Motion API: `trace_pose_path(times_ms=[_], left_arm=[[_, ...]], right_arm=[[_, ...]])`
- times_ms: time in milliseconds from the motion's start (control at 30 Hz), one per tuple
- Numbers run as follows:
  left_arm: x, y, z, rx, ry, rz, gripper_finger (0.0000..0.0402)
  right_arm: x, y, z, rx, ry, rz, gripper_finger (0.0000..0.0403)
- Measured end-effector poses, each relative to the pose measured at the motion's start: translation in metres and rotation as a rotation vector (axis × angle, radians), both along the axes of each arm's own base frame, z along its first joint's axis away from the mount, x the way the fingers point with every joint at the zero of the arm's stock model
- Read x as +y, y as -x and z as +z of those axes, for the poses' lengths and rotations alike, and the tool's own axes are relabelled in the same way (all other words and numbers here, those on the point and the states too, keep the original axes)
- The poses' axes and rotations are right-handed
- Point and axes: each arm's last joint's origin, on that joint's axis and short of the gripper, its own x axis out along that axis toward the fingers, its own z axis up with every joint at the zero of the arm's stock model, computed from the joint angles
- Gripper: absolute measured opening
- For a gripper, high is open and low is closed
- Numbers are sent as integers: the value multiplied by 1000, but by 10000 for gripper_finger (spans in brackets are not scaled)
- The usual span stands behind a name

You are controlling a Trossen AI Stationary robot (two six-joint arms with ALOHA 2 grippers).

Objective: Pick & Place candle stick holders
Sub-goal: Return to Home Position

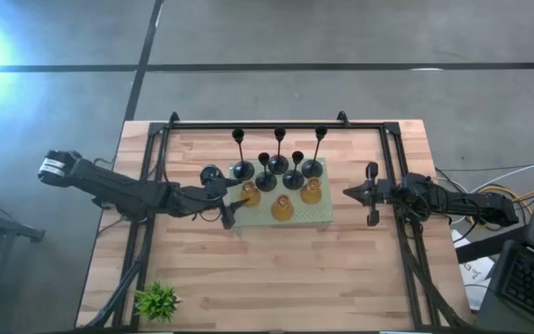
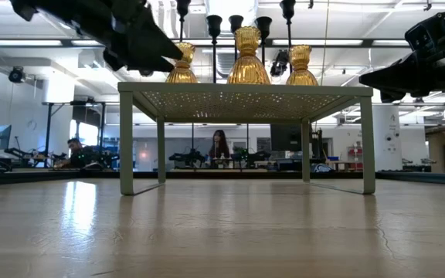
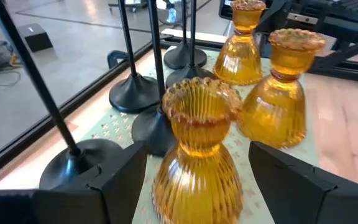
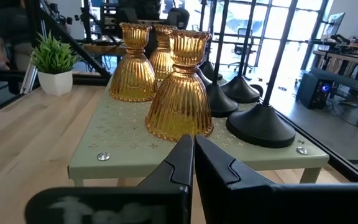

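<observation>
**A:** What is the biggest thing here?

**B:** The wooden tabletop (image 1: 276, 269). A pale green shelf (image 2: 246, 100) on legs stands in its middle.

**A:** Where are the hands?

**B:** The left hand (image 1: 225, 197) is at the shelf's left edge. Its fingers are wide. One is on each side of one of the amber candle holders (image 3: 197, 155), with a little gap on both sides. The right hand (image 1: 349, 194) hangs just off the shelf's right edge. Its fingers are pressed together and hold nothing.

**A:** And the candle holders?

**B:** All are on the shelf. The black candle holders (image 1: 272, 167), tall and short, stand along one side. Three amber ones stand upright along the other side, nearer the plant.

**A:** What plant?

**B:** A small green plant (image 1: 158, 300), near a tabletop corner on the left arm's side.
</observation>
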Motion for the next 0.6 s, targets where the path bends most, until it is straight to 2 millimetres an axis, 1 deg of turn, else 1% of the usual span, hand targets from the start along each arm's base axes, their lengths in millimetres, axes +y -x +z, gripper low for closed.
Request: trace_pose_path(times_ms=[133,367,600], left_arm=[[-4,11,6,5,28,-50,287],[-18,26,15,1,54,-217,287],[-23,38,25,-28,45,-266,287]], right_arm=[[0,0,0,0,0,0,8],[0,0,0,0,0,0,9],[0,0,0,0,0,0,8]])
